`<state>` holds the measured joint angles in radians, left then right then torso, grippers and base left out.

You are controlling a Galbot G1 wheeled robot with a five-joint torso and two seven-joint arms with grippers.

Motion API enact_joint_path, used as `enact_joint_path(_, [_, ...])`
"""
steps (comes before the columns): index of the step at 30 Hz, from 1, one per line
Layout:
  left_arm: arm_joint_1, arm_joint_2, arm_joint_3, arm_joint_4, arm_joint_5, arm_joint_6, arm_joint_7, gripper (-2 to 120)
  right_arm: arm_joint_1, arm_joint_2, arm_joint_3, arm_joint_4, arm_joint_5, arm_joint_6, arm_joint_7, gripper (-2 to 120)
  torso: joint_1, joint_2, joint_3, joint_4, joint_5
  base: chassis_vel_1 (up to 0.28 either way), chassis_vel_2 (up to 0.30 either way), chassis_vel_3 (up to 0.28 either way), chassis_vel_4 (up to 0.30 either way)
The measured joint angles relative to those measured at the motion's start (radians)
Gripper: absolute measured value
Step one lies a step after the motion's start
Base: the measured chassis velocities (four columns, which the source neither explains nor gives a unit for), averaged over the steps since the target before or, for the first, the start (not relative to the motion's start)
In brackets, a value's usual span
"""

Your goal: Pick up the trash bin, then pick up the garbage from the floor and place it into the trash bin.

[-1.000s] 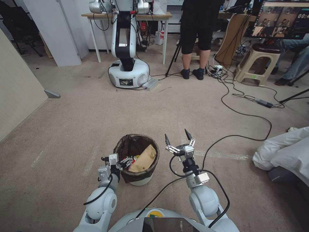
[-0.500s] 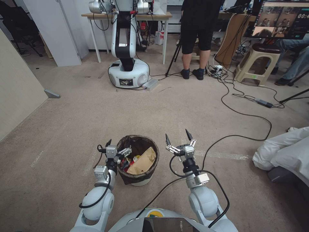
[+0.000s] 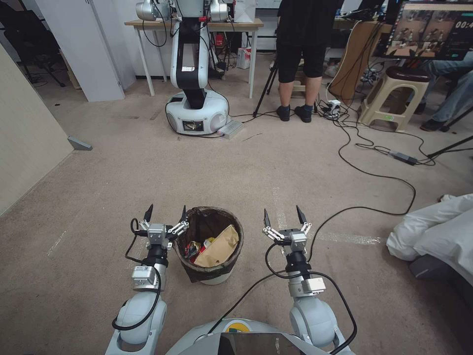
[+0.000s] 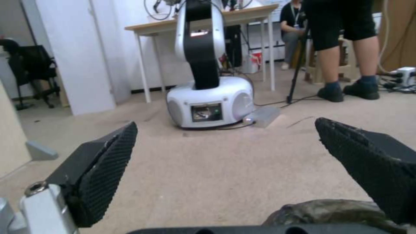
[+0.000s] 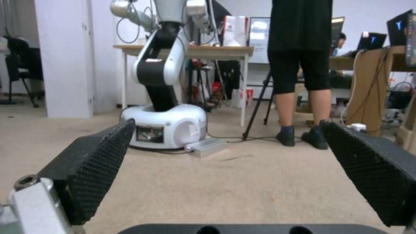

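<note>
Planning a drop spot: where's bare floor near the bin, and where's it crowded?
Bare carpet: the wide patch between the trash bin and the other robot, and the stretch left of the open left gripper toward the wall panel. Crowded: cables and white cloth beyond the open right gripper.

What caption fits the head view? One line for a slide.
Open left gripper and right gripper flank the bin holding a paper bag.

The head view looks forward and partly down across the carpet from above. Both wrist views sit low, near the floor, facing forward (level with it); all three share the white robot base (image 3: 197, 111) at upper centre.
</note>
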<state>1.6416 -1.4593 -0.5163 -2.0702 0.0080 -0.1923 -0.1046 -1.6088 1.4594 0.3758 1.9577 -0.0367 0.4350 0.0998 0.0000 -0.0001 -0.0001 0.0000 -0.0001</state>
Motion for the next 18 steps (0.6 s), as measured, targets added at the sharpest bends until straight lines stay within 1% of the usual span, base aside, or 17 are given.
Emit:
enact_joint_path(2, [0.002,0.001,-0.001,0.001,0.0,0.0,-0.013,99,-0.001,0.0,0.002,-0.001,-0.002,0.0,0.005,100,0.0,0.0,0.0,0.0,0.0,0.0,0.0,0.0,0.0])
enact_joint_path(18, [0.002,0.002,0.0,0.002,-0.002,0.004,-0.015,99,-0.001,0.0,0.003,-0.002,-0.002,-0.001,0.006,100,0.0,0.0,0.0,0.0,0.0001,0.0,0.0,0.0,0.0])
